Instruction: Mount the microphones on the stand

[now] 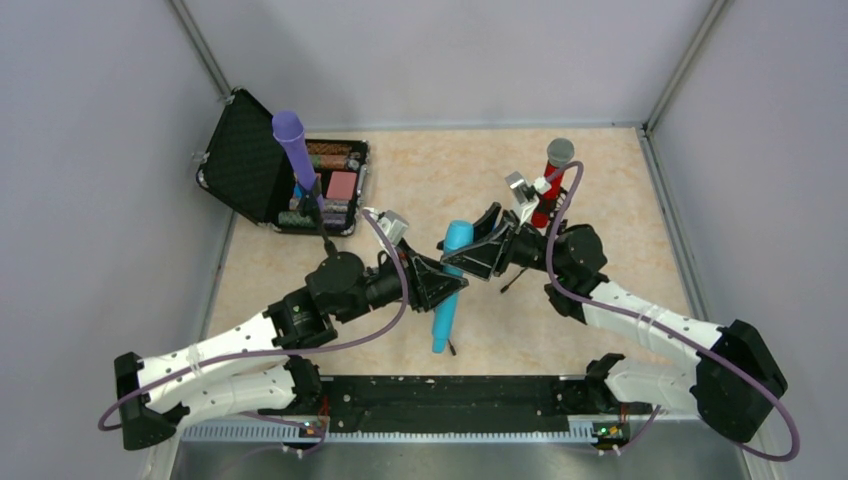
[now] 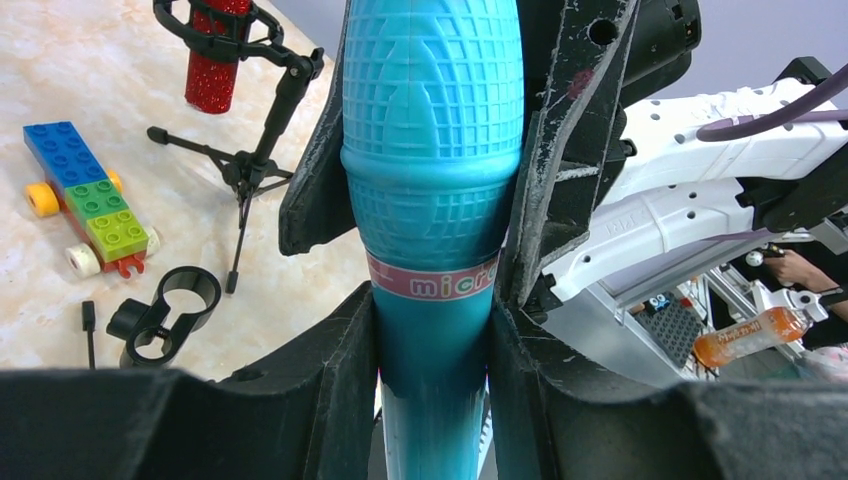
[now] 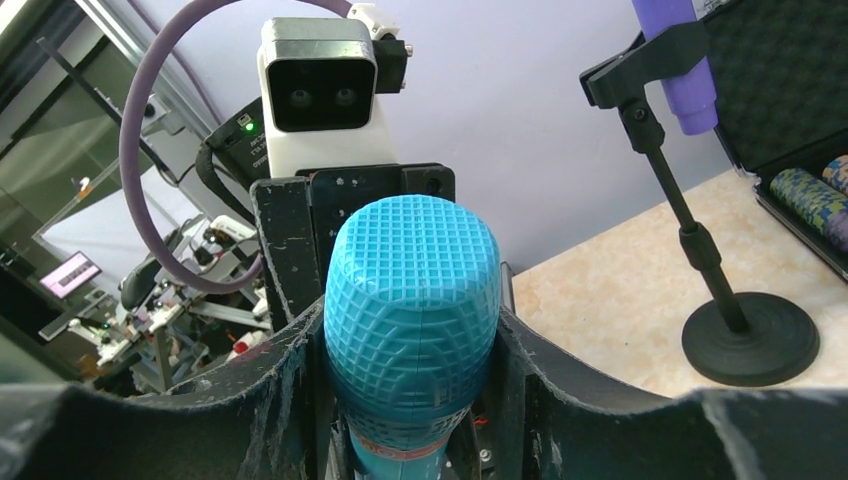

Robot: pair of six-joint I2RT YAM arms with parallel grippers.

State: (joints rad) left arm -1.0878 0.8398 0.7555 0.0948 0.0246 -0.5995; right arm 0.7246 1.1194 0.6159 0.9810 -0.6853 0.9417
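The cyan-blue microphone [image 1: 448,290] is held tilted above the middle of the table by both grippers. My left gripper [image 1: 446,284] is shut on its handle [image 2: 432,400], just below the pink label. My right gripper [image 1: 468,257] is shut on its gridded head [image 3: 412,290]; in the left wrist view its fingers [image 2: 565,150] flank the head. The purple microphone [image 1: 293,148] stands clipped in a round-base stand [image 3: 748,340] at the back left. The glittery red microphone [image 1: 553,180] with a grey ball head sits in the clip of a small tripod stand [image 2: 250,170] at the back right.
An open black case [image 1: 250,160] with small items stands at the back left, behind the purple microphone. A multicoloured block toy [image 2: 90,195] and a second small tripod stand with an empty black clip [image 2: 165,315] are on the table near the red microphone's tripod. Grey walls enclose the table.
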